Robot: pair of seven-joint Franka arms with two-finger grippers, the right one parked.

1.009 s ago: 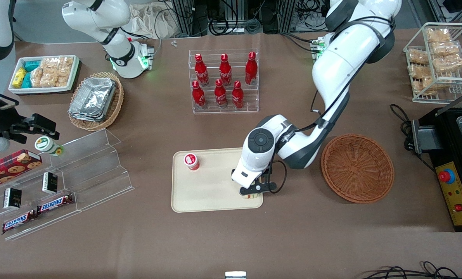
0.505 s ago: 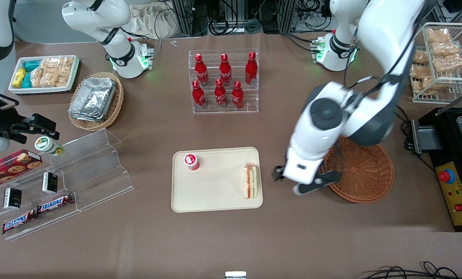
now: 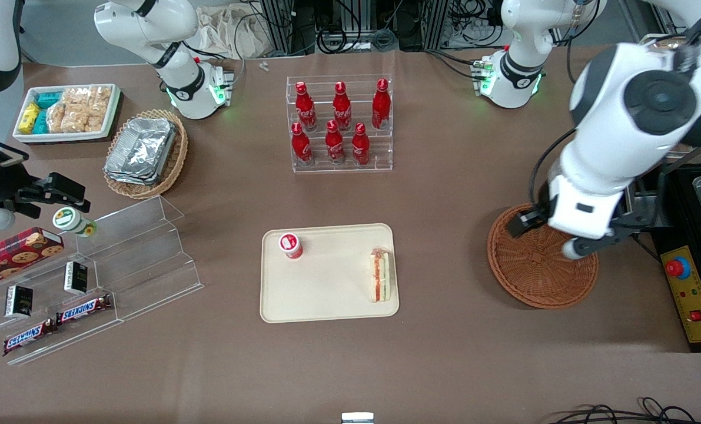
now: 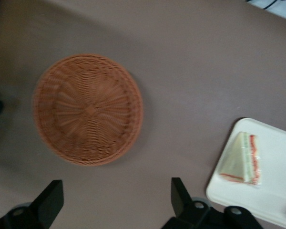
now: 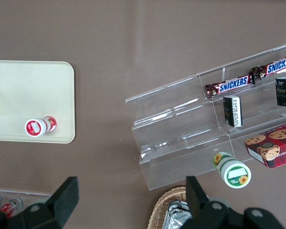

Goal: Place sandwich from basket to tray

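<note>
Sandwich (image 3: 381, 275) on tray (image 3: 326, 294), lying flat at the edge nearest the working arm's end, red and green filling showing along its side; same in wrist view (image 4: 240, 160), on tray (image 4: 276, 191) near the rim. Nothing gripping it.

Small red-lidded cup (image 3: 290, 245) also on tray, at the corner toward the parked arm's end, well apart from sandwich. Also visible in right wrist view (image 5: 39, 126), lying on tray (image 5: 19, 86).

Basket (image 3: 541, 265) on table beside tray, toward working arm's end, apart from it. Nothing in it; woven bottom fully visible from wrist camera (image 4: 88, 109).

Gripper (image 3: 553, 235) raised above basket, over the rim farther from the front camera. Jaws wide open, holding nothing; both fingers (image 4: 181, 195) seen spread with bare table between them (image 4: 117, 200).

Farther from front camera than tray: clear rack of red bottles (image 3: 339, 123). Toward parked arm's end: oval wicker basket with foil containers (image 3: 144, 153), white bin of snack packets (image 3: 67, 112), clear stepped stand (image 3: 126, 259) with Snickers bars (image 3: 56, 324). Toward working arm's end: wire rack of snack packets (image 3: 668, 88), black box with red button (image 3: 688, 282).
</note>
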